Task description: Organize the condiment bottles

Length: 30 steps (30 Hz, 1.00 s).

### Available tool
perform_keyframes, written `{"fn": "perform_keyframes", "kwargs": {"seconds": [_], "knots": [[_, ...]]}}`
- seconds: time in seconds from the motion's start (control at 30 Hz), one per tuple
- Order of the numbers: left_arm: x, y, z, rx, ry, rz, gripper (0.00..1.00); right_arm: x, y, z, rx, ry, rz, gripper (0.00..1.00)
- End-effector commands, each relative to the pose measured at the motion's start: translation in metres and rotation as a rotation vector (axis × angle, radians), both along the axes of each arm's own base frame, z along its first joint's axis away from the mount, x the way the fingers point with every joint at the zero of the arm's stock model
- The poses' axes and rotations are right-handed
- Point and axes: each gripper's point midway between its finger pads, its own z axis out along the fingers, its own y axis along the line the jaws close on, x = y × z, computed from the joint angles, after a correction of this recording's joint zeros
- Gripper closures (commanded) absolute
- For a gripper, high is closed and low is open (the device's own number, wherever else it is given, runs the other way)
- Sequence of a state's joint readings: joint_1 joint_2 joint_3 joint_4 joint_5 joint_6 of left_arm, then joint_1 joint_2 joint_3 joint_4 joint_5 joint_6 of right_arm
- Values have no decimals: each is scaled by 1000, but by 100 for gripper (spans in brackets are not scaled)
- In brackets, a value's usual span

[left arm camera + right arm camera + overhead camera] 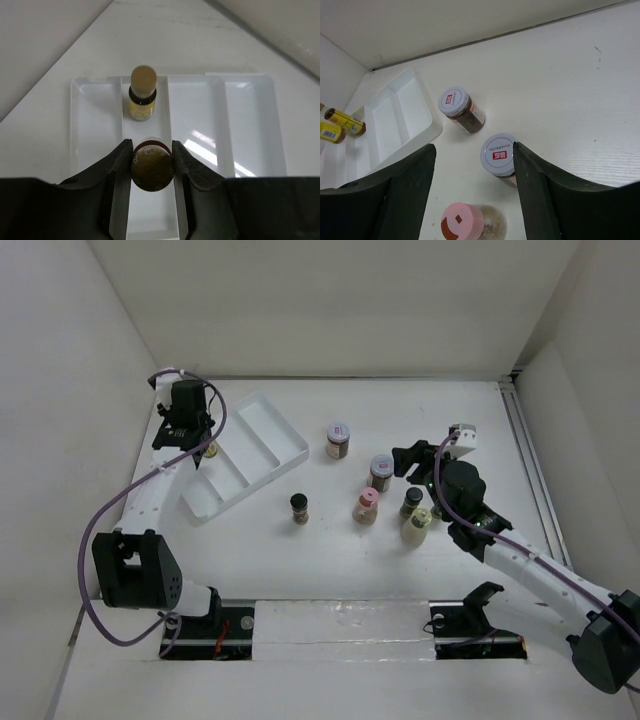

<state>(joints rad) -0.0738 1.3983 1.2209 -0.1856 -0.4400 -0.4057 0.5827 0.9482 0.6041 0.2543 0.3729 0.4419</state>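
My left gripper point(151, 150) is shut on a small bottle with a dark golden cap point(152, 169), held over the second compartment of the white tray point(250, 125). A yellow-labelled bottle with a tan cap point(143, 95) stands in that compartment, farther in. In the top view, the left gripper point(200, 445) is at the tray's left end. My right gripper point(474, 147) is open over the table, its right finger next to a silvery-lidded brown jar point(499, 154). A second silvery-lidded jar point(457, 105) and a pink-capped bottle point(462, 222) stand nearby.
In the top view, the tray point(262, 430) lies diagonally at the left. A dark jar point(300, 507) stands alone mid-table. Another dark jar point(411, 502) and a cream-capped bottle point(417, 528) stand under the right arm. White walls enclose the table.
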Motion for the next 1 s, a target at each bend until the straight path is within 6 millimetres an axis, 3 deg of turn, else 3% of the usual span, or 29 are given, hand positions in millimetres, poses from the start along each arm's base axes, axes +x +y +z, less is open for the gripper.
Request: {"fn": "perform_keyframes", "kwargs": {"seconds": [0.0,0.13,0.4,0.67,0.8,0.97], "knots": [[5,-5,16,-27,-72,-4,88,0,4,24,50,-61,14,31],[2,8,8,26,-49,50,88,0,3,24,50,-62,11,31],[25,4,-42,41,59,34,89,1,5,25,49,-60,15,31],[27,9,-58,70,88,44,88,3,8,19,39,-43,24,31],[27,9,-65,72,101,44,83,3,8,19,39,-43,24,31],[25,8,-66,65,104,48,64,4,6,18,29,-45,16,31]]}}
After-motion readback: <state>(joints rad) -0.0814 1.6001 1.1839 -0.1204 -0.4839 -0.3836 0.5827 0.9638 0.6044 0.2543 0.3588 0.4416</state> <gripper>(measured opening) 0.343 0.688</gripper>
